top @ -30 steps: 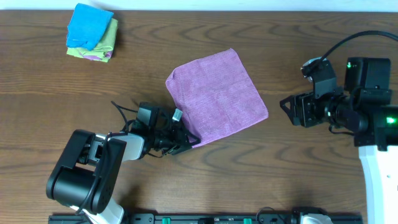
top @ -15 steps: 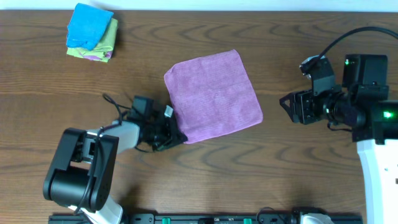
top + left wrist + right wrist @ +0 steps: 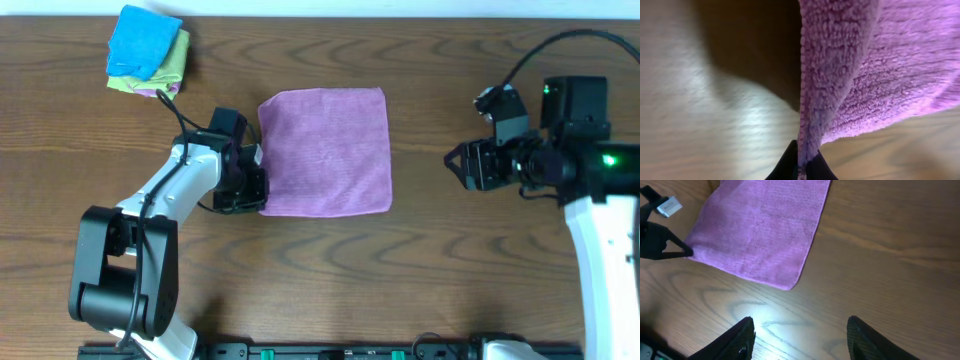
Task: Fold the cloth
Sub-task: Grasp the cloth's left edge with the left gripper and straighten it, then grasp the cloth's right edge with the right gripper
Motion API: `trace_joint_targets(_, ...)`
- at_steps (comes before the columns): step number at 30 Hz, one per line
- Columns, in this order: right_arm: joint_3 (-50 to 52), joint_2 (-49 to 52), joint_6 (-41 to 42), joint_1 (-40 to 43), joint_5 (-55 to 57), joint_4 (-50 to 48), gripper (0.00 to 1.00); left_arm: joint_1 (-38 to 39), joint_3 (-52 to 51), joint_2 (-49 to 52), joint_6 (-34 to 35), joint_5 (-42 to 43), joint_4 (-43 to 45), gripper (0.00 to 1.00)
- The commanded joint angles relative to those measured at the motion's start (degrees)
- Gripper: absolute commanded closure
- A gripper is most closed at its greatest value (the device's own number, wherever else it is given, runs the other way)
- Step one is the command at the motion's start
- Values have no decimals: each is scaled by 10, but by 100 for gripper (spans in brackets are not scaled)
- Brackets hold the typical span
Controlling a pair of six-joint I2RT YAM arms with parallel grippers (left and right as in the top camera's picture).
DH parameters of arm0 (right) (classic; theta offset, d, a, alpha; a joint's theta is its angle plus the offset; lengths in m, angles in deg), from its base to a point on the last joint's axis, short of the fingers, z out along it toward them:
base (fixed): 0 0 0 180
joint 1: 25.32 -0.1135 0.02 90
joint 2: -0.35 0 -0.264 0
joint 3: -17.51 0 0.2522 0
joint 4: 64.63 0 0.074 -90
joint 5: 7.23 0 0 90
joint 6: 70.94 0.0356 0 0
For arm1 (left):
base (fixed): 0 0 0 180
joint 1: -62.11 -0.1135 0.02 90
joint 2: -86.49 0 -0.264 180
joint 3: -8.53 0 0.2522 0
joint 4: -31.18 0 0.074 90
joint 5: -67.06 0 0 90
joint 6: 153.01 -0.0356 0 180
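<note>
I work at a robot lab bench: a wood-grain table (image 3: 450, 270) with a black mounting rail (image 3: 330, 351) running along its near edge, a green status light (image 3: 607, 160) glowing near the right edge, and spare folded cloths (image 3: 147, 52) stacked at the far left corner.

Open table (image 3: 430, 250) between cloth (image 3: 325, 150) and right gripper (image 3: 455, 165); left gripper (image 3: 257, 188) against cloth's left edge, folded stack (image 3: 147, 52) far back-left.
</note>
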Motion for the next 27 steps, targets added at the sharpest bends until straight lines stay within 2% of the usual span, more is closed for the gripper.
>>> trace_joint_targets(1,10,38,-21,2,-61,-10,43,-1,7,7,-20,-62,-18,94)
trace_joint_targets(5,50,92,-24,2,-90,-32,43,-3,7,7,-20,-65,-23,94)
trace_joint_targets(13,219,153,-39,2,-260,-134,47,-3,7,7,-19,-64,-17,94)
trace_joint_targets(18,266,153,-35,-5,-264,-151,46,-3,7,7,-11,-61,-6,94)
trace_joint_targets(27,315,154,34,-68,-232,-244,44,-3,7,7,2,-48,8,94)
